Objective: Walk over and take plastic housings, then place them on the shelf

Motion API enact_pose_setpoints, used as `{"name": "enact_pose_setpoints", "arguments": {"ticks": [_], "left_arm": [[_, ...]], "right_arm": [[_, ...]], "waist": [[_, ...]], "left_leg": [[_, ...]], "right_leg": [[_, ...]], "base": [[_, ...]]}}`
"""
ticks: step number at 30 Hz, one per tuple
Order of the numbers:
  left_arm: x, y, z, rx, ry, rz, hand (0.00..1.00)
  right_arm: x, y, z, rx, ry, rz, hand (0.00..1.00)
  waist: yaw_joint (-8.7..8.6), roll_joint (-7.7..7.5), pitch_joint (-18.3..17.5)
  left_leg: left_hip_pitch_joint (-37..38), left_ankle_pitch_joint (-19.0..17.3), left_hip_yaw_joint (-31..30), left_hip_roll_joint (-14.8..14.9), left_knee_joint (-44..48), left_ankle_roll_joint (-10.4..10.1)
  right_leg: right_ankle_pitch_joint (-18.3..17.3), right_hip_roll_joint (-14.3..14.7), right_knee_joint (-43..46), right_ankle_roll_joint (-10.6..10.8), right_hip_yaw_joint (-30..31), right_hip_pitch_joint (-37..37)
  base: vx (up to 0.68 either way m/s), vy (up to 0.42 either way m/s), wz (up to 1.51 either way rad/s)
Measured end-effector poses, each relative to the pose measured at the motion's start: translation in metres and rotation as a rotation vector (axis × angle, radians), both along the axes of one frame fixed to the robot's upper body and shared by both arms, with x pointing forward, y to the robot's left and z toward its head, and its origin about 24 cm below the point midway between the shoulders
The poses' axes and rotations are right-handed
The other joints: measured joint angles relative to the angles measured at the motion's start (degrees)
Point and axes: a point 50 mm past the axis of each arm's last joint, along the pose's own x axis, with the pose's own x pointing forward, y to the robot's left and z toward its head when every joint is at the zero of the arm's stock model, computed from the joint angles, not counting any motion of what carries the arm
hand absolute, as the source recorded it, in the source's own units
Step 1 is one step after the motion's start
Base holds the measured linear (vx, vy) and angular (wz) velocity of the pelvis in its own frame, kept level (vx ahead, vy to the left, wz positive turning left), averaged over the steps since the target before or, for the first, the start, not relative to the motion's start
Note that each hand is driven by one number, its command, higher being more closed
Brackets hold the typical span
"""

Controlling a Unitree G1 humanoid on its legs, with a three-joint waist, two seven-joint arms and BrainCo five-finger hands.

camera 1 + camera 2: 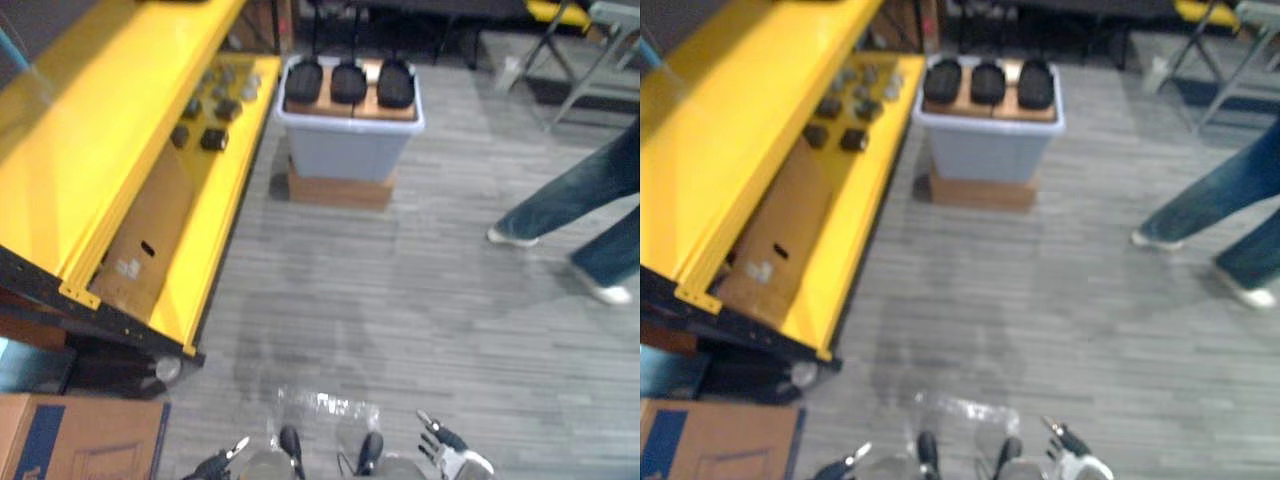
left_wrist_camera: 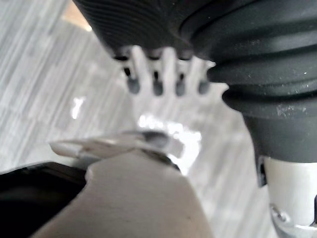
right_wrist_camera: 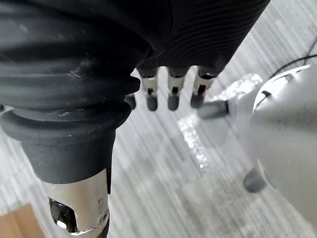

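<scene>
Just left of the grey bin [image 1: 345,150] stands a yellow shelf [image 1: 110,130]. Small dark bits [image 1: 212,139] lie on it, too blurry to tell what they are, and a brown card sheet [image 1: 150,230] leans inside. A cardboard box [image 1: 80,440] sits on the floor below. The left hand [image 2: 168,64] hangs loose and holds nothing. Three black housings [image 1: 348,82] lie in a row on top of the bin, which sits on a brown box [image 1: 340,190]. The right hand [image 3: 173,89] hangs loose too, with nothing in it. Right of the bin, well apart, are a person's legs [image 1: 580,200].
</scene>
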Motion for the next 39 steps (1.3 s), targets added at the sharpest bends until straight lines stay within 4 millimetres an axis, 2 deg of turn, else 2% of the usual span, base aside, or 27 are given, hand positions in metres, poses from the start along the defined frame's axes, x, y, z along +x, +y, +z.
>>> {"name": "enact_pose_setpoints", "arguments": {"ticks": [7,13,17,21,24,31,35,36,37,39], "left_arm": [[0.022,-0.002,0.007,-0.014,-0.092,0.008,0.00],[0.023,-0.003,0.007,-0.022,-0.092,0.008,0.00],[0.019,-0.004,0.006,-0.018,-0.089,-0.003,0.00],[0.008,-0.007,0.003,-0.028,-0.098,0.029,0.00],[0.003,-0.008,0.002,-0.025,-0.092,0.026,0.00],[-0.014,-0.007,-0.001,-0.016,-0.050,0.021,0.00],[-0.021,-0.005,-0.002,0.015,-0.019,-0.049,0.00],[-0.021,-0.004,-0.002,0.017,-0.019,-0.050,0.00],[-0.020,-0.003,-0.002,0.017,-0.020,-0.050,0.00],[-0.022,-0.005,-0.003,0.020,-0.011,-0.064,0.00]], "right_arm": [[0.009,0.001,0.004,-0.008,-0.036,0.026,0.00],[0.008,0.003,0.003,-0.010,-0.030,0.043,0.00],[-0.003,0.008,-0.001,-0.019,0.005,0.080,0.00],[-0.026,0.006,-0.007,-0.050,0.069,0.133,0.00],[-0.032,0.004,-0.007,-0.067,0.068,0.134,0.00],[-0.025,0.009,-0.006,-0.064,0.043,0.158,0.00],[-0.024,0.010,-0.007,-0.058,0.063,0.156,0.00],[-0.024,0.010,-0.007,-0.055,0.072,0.155,0.00],[-0.024,0.009,-0.007,-0.053,0.079,0.144,0.00],[-0.029,0.002,-0.006,-0.054,0.076,0.052,0.00]], "waist": [[0.11,0.23,1.72],[0.23,0.30,1.77],[0.19,0.50,1.60],[0.15,1.23,-0.72],[-0.02,1.55,-1.19],[0.23,0.80,-2.99],[0.33,0.32,-3.72],[0.32,0.25,-3.64],[0.20,0.13,-3.42],[-0.38,1.11,-2.38]], "left_leg": [[-3.96,-4.18,-0.83,0.31,8.54,1.54],[-4.57,-5.25,-1.68,0.09,10.91,2.17],[-1.93,-5.16,-1.80,-0.40,9.20,2.30],[-0.33,-4.01,-2.11,-1.43,6.40,3.03],[2.56,-3.10,-3.03,-2.33,3.86,3.23],[6.85,-2.49,-3.08,-3.08,0.53,2.98],[7.13,-2.35,-1.85,-3.15,-0.22,2.90],[7.08,-2.51,-1.49,-3.15,-0.08,3.00],[6.18,-4.26,-1.28,-3.05,1.05,3.58],[5.33,-6.61,-1.28,-1.35,4.44,4.58]], "right_leg": [[-0.71,-0.95,3.18,0.25,0.16,-1.18],[-0.92,-1.43,3.71,0.10,0.17,-0.55],[-1.58,-1.70,3.72,-0.02,0.24,1.42],[-2.00,-2.26,3.27,0.67,-0.08,1.94],[-1.63,-2.47,2.16,1.32,-1.49,4.74],[-1.55,-2.48,0.85,1.41,-1.96,8.07],[-1.49,-2.57,0.69,1.49,-1.36,7.59],[-1.61,-3.11,1.56,1.59,-1.28,6.99],[-3.54,-4.28,6.41,2.06,-1.06,4.57],[-4.37,-6.40,21.62,0.83,-0.38,-2.01]], "base": [[-0.02,0.030,0.05],[-0.04,0.037,0.08],[-0.03,0.010,0.01],[0.03,0.012,0.02],[0.07,0.018,0.14],[0.03,0.011,0.03],[-0.02,0.018,-0.11],[-0.03,0.047,-0.25],[-0.05,0.053,-0.17],[-0.05,0.065,-0.07]]}}
